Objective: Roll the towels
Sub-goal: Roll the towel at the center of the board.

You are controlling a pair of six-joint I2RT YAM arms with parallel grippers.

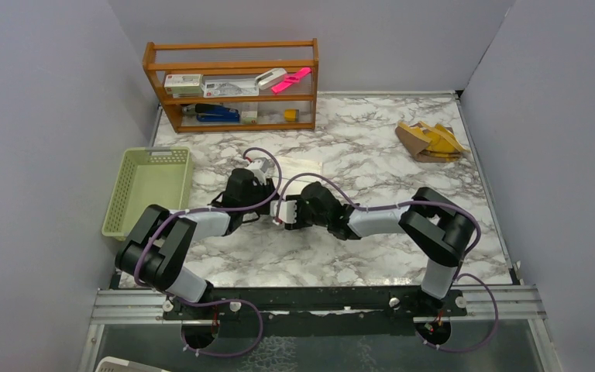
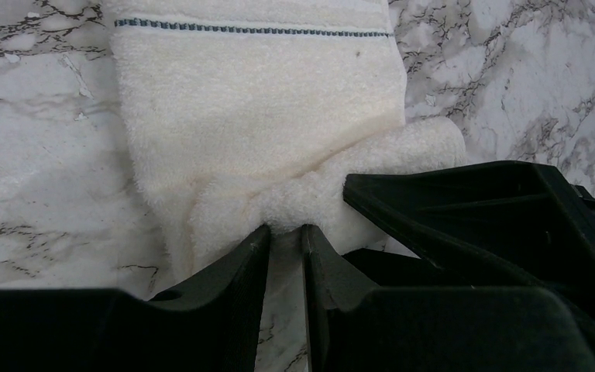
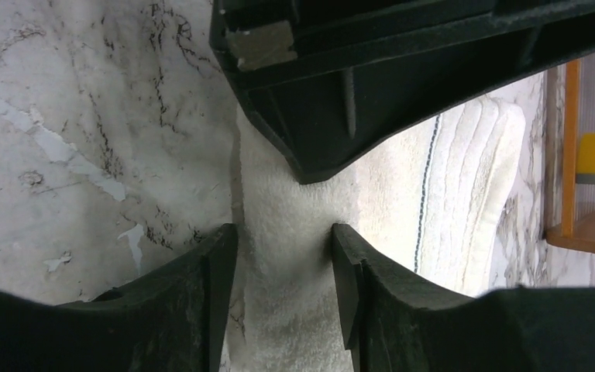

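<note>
The white towel (image 1: 300, 165) lies flat on the marble table (image 1: 372, 256), mostly hidden under both wrists. In the left wrist view the white towel (image 2: 256, 101) has a blue stitched stripe at its far end, and its near edge is curled into a small roll. My left gripper (image 2: 285, 230) is shut on that rolled edge. My right gripper (image 3: 284, 240) is closing on the same roll beside it, with the towel (image 3: 465, 170) spreading away. From above, the left gripper (image 1: 267, 192) and the right gripper (image 1: 288, 198) meet. The mustard and brown towel (image 1: 430, 141) lies crumpled at the back right.
A pale green basket (image 1: 149, 190) stands at the left edge of the table. A wooden shelf (image 1: 232, 85) with small items stands at the back left; its corner also shows in the right wrist view (image 3: 581, 194). Grey walls close in on three sides.
</note>
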